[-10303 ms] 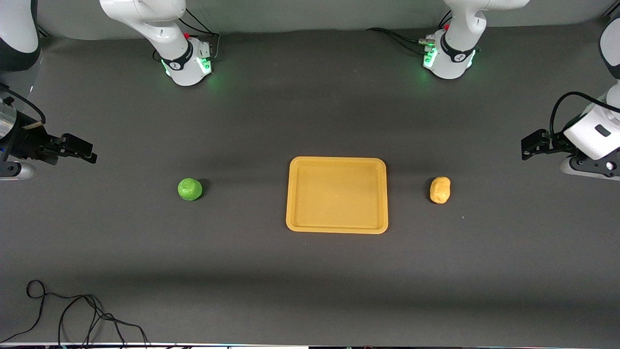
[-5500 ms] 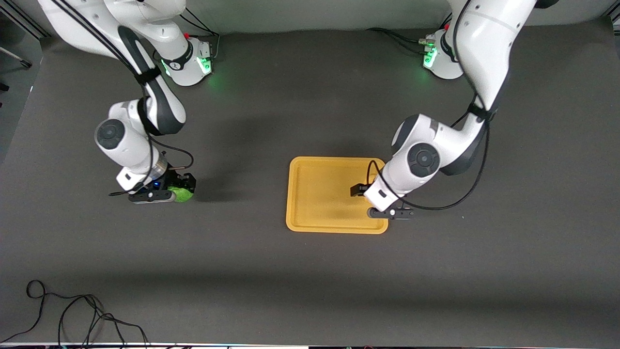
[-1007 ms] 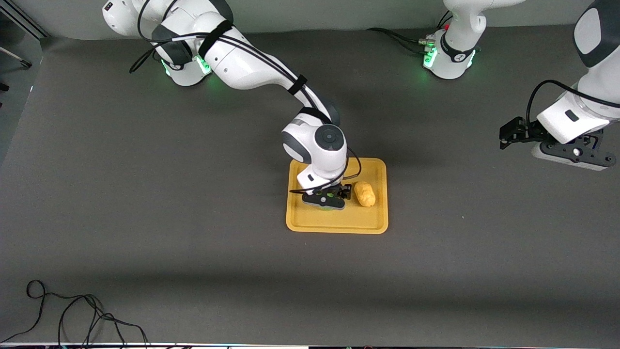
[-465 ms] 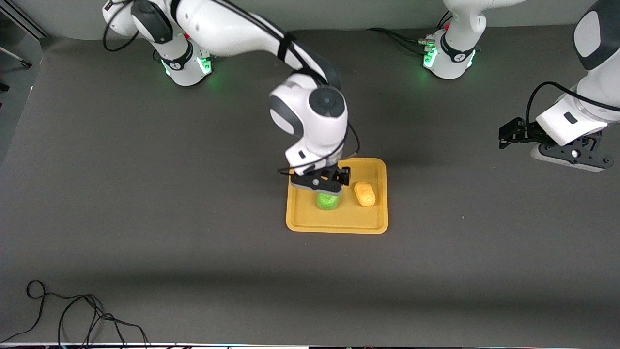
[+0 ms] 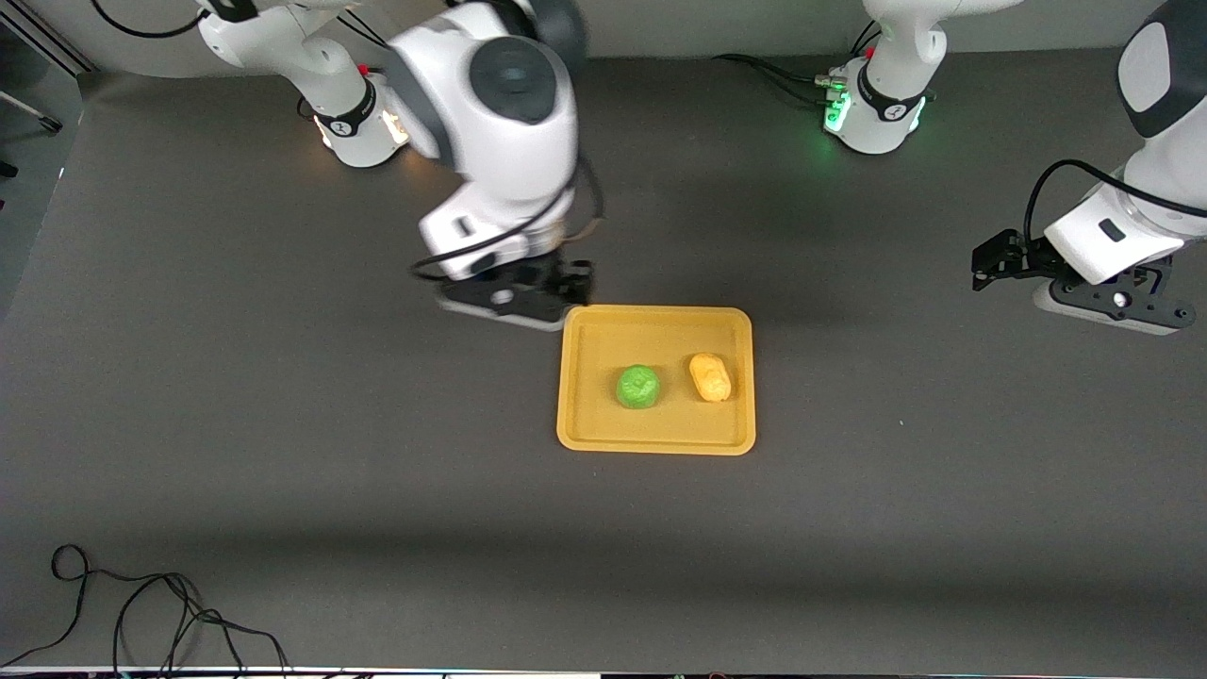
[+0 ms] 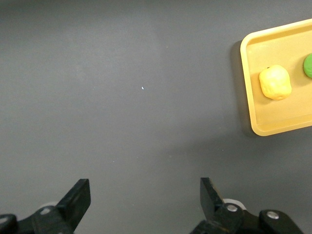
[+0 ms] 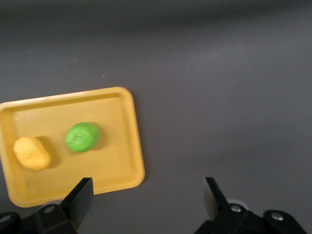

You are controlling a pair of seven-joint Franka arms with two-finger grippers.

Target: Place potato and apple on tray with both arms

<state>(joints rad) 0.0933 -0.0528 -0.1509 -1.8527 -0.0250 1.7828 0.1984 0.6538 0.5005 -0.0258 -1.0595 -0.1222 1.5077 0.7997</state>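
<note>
The yellow-orange tray (image 5: 657, 443) lies mid-table. The green apple (image 5: 638, 388) and the tan potato (image 5: 710, 377) lie on it side by side, the potato toward the left arm's end. My right gripper (image 5: 577, 280) is open and empty, raised over the bare table just off the tray's corner toward the right arm's base. Its wrist view shows the open gripper (image 7: 146, 197), the tray (image 7: 117, 161), the apple (image 7: 82, 137) and the potato (image 7: 31, 153). My left gripper (image 5: 986, 265) is open and empty, waiting at the left arm's end of the table. Its wrist view shows the open gripper (image 6: 144, 195), the tray (image 6: 273, 124), the potato (image 6: 275, 82) and the apple's edge (image 6: 308, 66).
A loose black cable (image 5: 141, 613) lies on the dark mat near the front edge at the right arm's end. The two arm bases (image 5: 363, 123) (image 5: 872, 113) stand along the table's edge farthest from the front camera.
My right gripper has let go of the apple on the tray, risen and drawn back off the tray toward its base. The left arm has moved to the tray and back.
</note>
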